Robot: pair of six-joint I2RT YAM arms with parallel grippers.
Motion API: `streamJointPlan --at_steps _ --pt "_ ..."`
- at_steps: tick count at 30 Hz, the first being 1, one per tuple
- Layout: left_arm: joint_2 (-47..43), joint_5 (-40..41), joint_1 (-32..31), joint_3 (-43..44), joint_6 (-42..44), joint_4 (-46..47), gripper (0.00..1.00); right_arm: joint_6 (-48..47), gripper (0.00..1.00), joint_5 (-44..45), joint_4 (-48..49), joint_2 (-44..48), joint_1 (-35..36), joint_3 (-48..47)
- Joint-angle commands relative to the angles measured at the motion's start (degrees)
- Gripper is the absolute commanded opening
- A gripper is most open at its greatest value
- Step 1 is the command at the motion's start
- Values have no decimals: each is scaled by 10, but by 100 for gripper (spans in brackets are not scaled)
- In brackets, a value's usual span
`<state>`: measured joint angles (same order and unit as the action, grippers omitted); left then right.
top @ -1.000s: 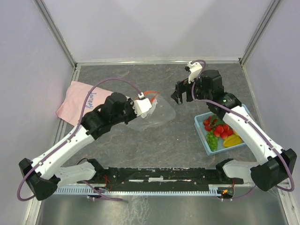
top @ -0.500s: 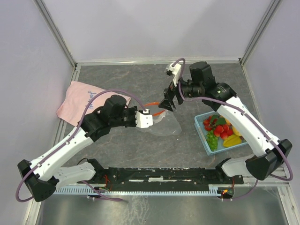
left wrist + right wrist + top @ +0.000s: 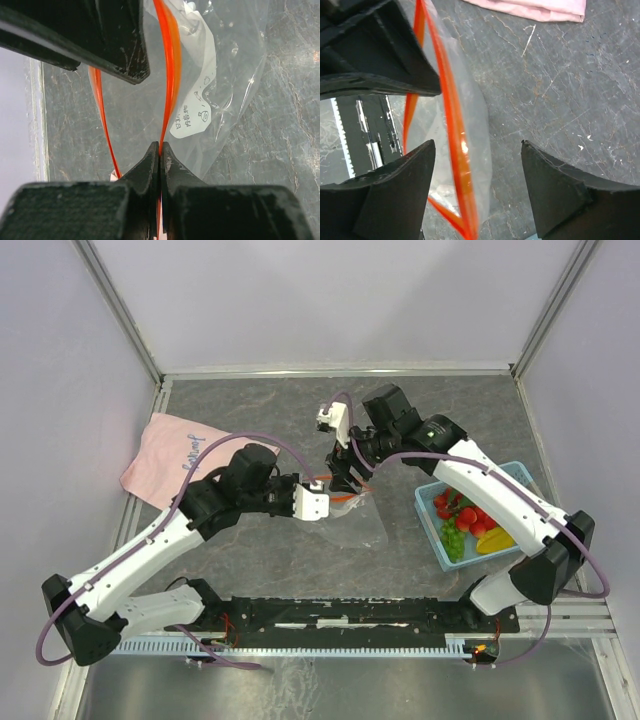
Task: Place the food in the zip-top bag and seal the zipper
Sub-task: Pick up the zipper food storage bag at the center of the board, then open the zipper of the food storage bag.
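Plastic of the bag (image 3: pixel 358 527) looks light, limp and slippery; its stiffer zipper (image 3: pixel 170 75) is the hold. My left end effector (image 3: pixel 159 150) is clamped on one lip. The other lip runs between the parted fingers of my right end effector (image 3: pixel 476 150), with the bag below both.

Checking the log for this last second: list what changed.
The right gripper swung left from near the basket to the mouth of the bag, open astride one zipper strip. The left gripper carried the bag slightly nearer and rightward, pinch kept. Fruit and cloth stayed put.
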<state>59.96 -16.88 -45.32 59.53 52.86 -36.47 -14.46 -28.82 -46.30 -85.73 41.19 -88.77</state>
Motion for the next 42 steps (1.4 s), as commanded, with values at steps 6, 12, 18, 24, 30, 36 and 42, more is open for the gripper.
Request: streamJointPlan --at_steps 6,12,18,24,30,36,42 --pt "-7 -38 -6 13 21 2 3 -24 50 63 6 -20 5 -20" --pt "-23 -24 -6 -3 -7 31 13 11 12 88 52 8 5 9" --pt "-73 17 -7 -49 -80 119 45 83 2 156 119 37 6 47" --pt "-118 79 -6 -72 -244 211 52 164 2 243 198 63 6 95" --pt "-153 223 -7 -107 -515 328 55 231 2 298 293 89 9 153" --pt "-150 367 -6 -126 -779 332 59 275 2 366 377 106 23 210" --pt "-126 402 -6 -124 -928 334 64 305 2 412 470 120 42 277"
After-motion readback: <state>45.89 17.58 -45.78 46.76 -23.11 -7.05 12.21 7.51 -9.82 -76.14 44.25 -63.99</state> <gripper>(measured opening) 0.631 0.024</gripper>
